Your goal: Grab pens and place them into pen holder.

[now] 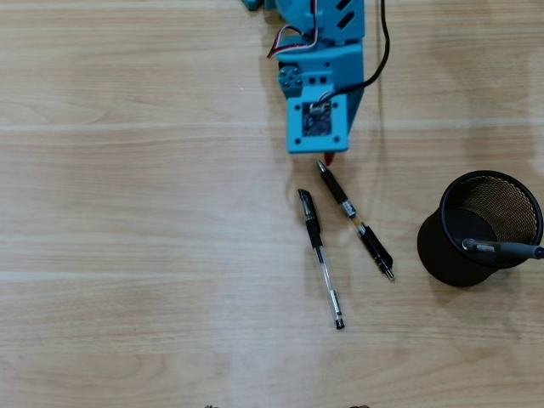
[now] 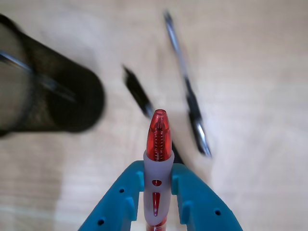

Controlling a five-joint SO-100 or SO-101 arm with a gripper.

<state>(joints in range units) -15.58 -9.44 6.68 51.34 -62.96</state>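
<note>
- The pincer [image 2: 157,204] is closed on the red pen [image 2: 157,139], one teal finger [image 2: 122,202] on each side of its grey rubber sleeve, as the wrist view shows.
- The red pen stands out past the fingertips with its translucent red tip clear of them. In the overhead view only a small red bit [image 1: 331,158] shows beneath the teal arm [image 1: 320,102].
- Pens counted: four in all. One is in the pincer, two lie on the table [image 1: 127,255], one is in the holder [image 1: 480,228].
- The two on the table lie just below the arm in the overhead view, close together but apart, both slanting down to the right.
- The black pen [image 1: 355,218] is the right-hand one there; its upper end lies just beside the red bit under the arm.
- The clear pen [image 1: 320,257] with a black cap lies to its left, cap end up, and reaches further down the picture.
- One holder, black mesh, stands upright on the table at the right of the overhead view, well apart from the two lying pens.
- The fourth pen [image 1: 503,249] leans inside the holder, its grey end sticking out over the right rim.
- In the wrist view the holder [image 2: 48,98] is blurred at the left, with the two lying pens beyond the red tip.
</note>
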